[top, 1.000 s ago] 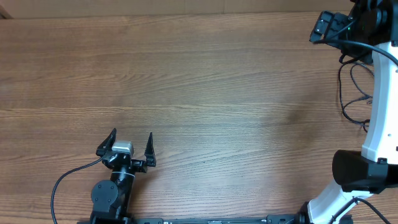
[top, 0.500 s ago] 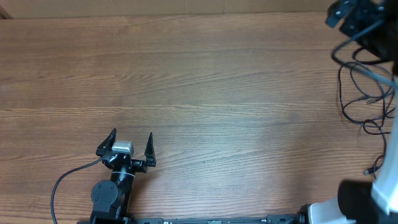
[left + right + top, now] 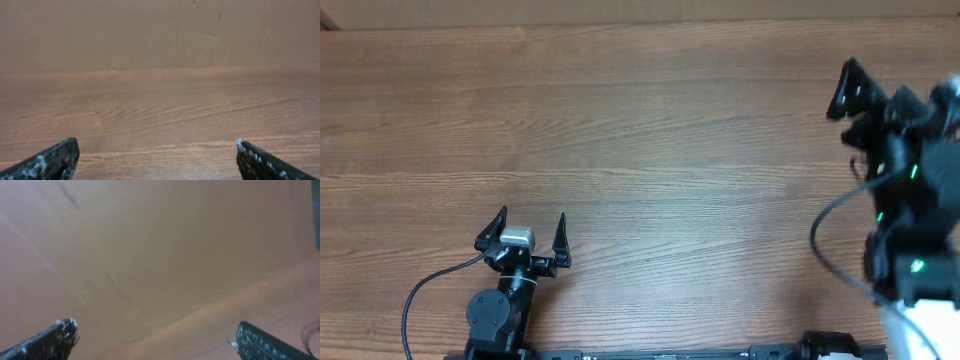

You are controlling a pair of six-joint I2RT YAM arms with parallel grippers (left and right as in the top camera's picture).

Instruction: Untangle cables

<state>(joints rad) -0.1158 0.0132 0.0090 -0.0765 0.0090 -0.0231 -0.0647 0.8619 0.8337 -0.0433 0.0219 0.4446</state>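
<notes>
Right arm (image 3: 905, 190) was one smeared blur in the overhead shot and ran off the right edge, so I couldn't tell what lay under it. Right wrist view was soft all over too. The right claw (image 3: 152, 332) showed only two tips, cut by the bottom edge, plus a thin dark curve (image 3: 307, 335) in the corner, too blurry to name. Left claw (image 3: 157, 152), same deal, just tips. Left arm (image 3: 498, 315) was cropped at the bottom.

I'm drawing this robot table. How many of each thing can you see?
Robot arms: 2 (left arm, right arm)
Grippers: 2 (left gripper, right gripper), both open
Wooden table: 1
Loose cables: cannot count, none show clearly
Total: 5
</notes>
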